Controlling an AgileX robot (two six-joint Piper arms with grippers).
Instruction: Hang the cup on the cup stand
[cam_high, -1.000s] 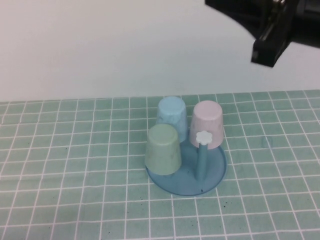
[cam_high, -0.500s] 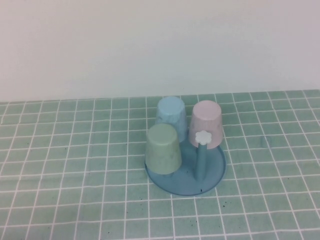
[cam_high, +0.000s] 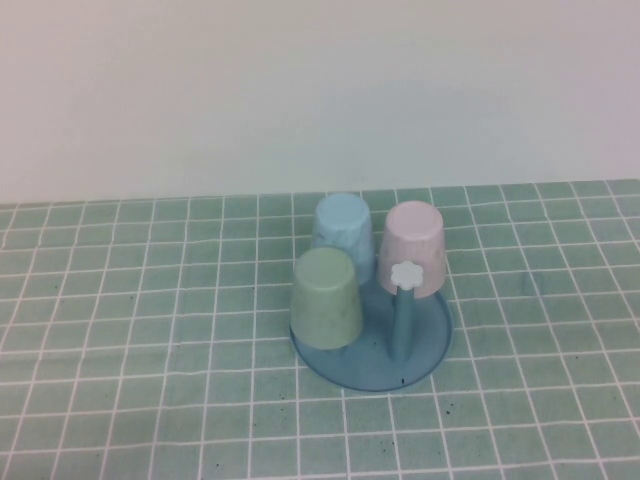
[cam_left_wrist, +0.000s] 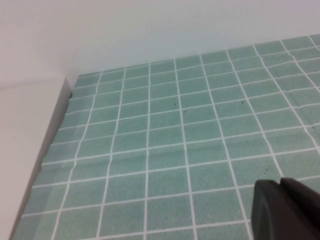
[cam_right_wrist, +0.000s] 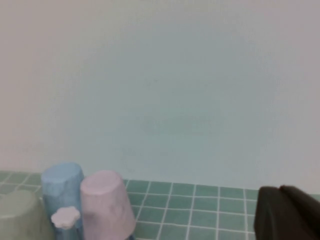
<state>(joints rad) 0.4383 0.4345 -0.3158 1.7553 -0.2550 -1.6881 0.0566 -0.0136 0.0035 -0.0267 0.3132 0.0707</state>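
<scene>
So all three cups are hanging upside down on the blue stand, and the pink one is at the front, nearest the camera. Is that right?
Not quite. The high view shows the mint-green cup in front; the pink cup sits behind at right, beside the light blue cup. All three are upside down on the cup stand. Neither the left gripper nor the right gripper is near them.

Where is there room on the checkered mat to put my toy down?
Bare mat lies left of the cup stand, and more to its right and in front. The stand is crowded: the cup, light blue cup and pink cup sit on pegs. One flower-tipped peg is free. Both grippers are away from it.
</scene>
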